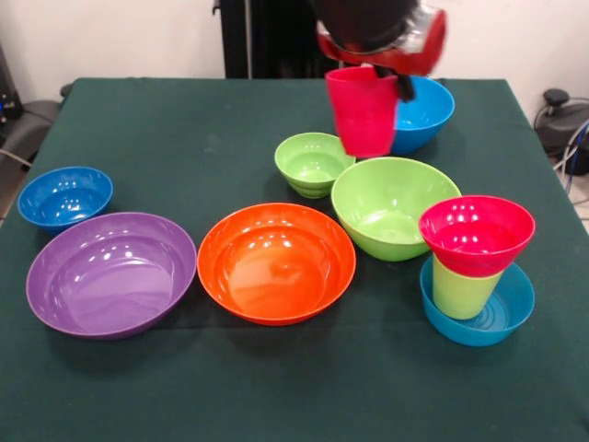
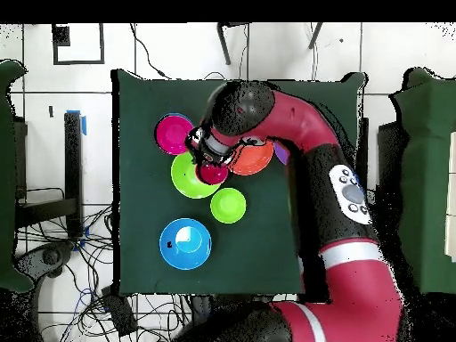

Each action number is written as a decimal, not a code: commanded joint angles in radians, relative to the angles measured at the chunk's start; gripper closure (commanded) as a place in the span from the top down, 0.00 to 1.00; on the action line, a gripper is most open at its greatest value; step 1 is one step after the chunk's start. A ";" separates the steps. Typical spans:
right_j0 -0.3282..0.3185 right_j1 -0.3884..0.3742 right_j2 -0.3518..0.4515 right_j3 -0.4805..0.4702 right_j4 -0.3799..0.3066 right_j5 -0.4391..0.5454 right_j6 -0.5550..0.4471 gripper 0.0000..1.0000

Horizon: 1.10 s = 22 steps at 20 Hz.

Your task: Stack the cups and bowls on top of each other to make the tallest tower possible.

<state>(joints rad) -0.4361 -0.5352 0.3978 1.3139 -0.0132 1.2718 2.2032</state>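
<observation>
From the front, the red tumbler (image 1: pixel 363 110) is seen pinched at its rim by the pincer (image 1: pixel 382 81) and hung clear of the counter (image 1: pixel 184 129), presumably so it can be carried over. Below and to one side of the pincer, the tower (image 1: pixel 477 272) is part-built: red bowl (image 1: pixel 477 235) on lime-green tumbler (image 1: pixel 462 290) in a teal-blue bowl (image 1: pixel 502 318).

From overhead, the pincer (image 2: pixel 207 153) is placed over the large lime-green bowl (image 2: pixel 189 178), with the tumbler beneath it; the red bowl (image 2: pixel 173 134) lies just beside it, a likely target.

glossy smooth plastic bowls (image 1: pixel 276 262) and red tumbler (image 1: pixel 362 110); tablecloth (image 1: pixel 184 120) seemingly matt felt.
</observation>
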 commanded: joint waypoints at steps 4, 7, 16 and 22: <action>0.099 0.165 -0.068 -0.279 0.046 0.137 0.281 0.00; 0.121 0.208 -0.079 -0.333 0.058 0.136 0.303 0.00; 0.160 0.294 -0.091 -0.446 0.094 0.155 0.345 0.00; 0.180 0.266 -0.100 -0.397 0.151 0.154 0.380 0.00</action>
<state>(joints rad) -0.2859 -0.2733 0.3160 0.9500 0.1062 1.3518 2.3570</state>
